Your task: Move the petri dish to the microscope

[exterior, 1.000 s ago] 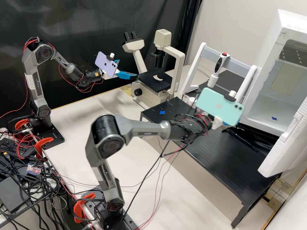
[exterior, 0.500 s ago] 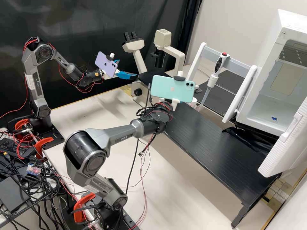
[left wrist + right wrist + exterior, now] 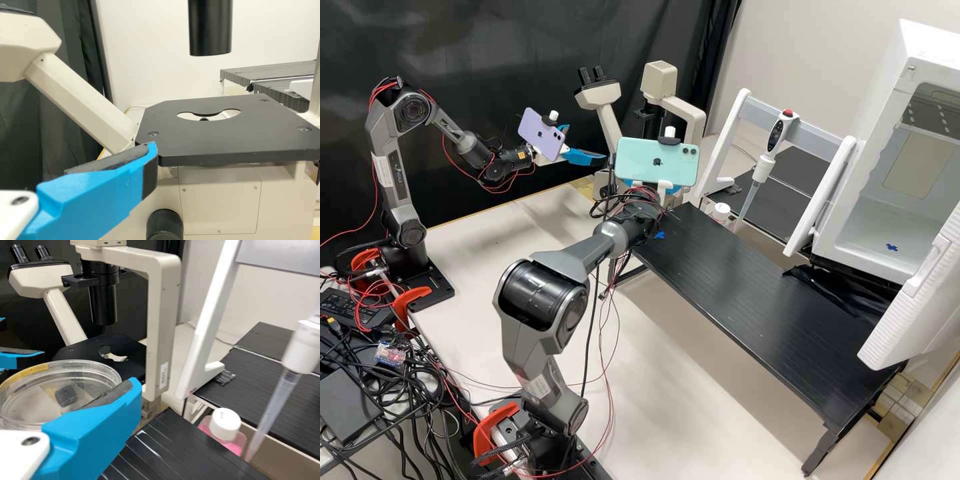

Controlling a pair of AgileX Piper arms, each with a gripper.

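In the high view, my right gripper (image 3: 672, 190) is largely behind its green phone, in front of the microscope (image 3: 599, 96). The right wrist view shows the clear petri dish (image 3: 30, 402), with a yellow strip on its rim, held by my right gripper (image 3: 100, 392), shut on it. The dish is off the bench, on the near side of the microscope stage (image 3: 131, 352). My left gripper (image 3: 585, 143) stands open and empty beside the microscope. In the left wrist view, a finger of the left gripper (image 3: 145, 162) is beside the bare black stage (image 3: 225, 142).
A black raised rack (image 3: 760, 293) spans the right half. A pipette (image 3: 763, 167) hangs on a white stand (image 3: 727, 127); a bottle with pink contents (image 3: 225, 426) stands near it. The white chamber (image 3: 880, 220) is open at the right. Loose cables (image 3: 613, 367) hang below the right arm.
The right arm has swung left from over the black rack to in front of the microscope, uncovering the rack. The left arm has kept still.
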